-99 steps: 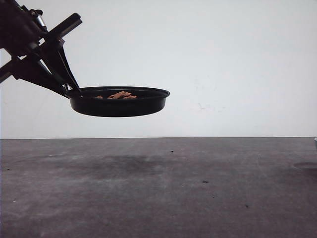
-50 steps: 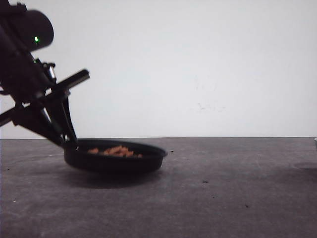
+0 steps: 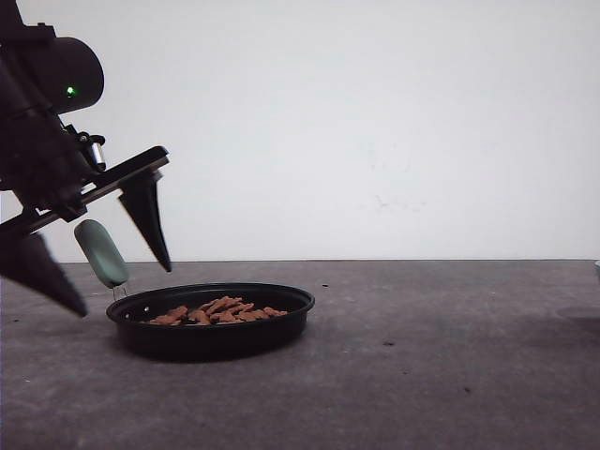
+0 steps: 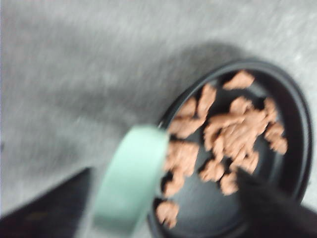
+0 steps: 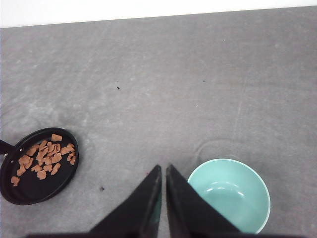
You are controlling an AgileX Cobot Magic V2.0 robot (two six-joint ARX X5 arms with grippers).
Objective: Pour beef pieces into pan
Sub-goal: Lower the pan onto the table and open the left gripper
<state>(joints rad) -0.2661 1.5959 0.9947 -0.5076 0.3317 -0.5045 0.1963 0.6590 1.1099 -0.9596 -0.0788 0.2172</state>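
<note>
The black pan [image 3: 216, 334] rests flat on the grey table, left of centre, and the beef pieces [image 3: 220, 310] lie spread inside it. Its mint-green handle [image 3: 101, 251] sticks up toward my left gripper [image 3: 124, 288], which is open, its two fingers spread on either side of the handle and apart from it. The left wrist view, blurred, has the handle [image 4: 130, 184] between the spread fingers of the left gripper [image 4: 163, 172], with the pan [image 4: 298, 124] and beef pieces [image 4: 233, 134] beyond. My right gripper [image 5: 164, 168] is shut and empty above the table, the pan [image 5: 29, 191] with the beef pieces [image 5: 44, 156] off to one side.
A teal-green bowl [image 5: 229, 196], empty, stands on the table close beside the right gripper's fingers. Open grey tabletop [image 3: 422, 356] stretches right of the pan. A white wall closes the back.
The pan came down from mid-air onto the table with the beef in it. The left gripper, shut on the handle before, has opened and let go.
</note>
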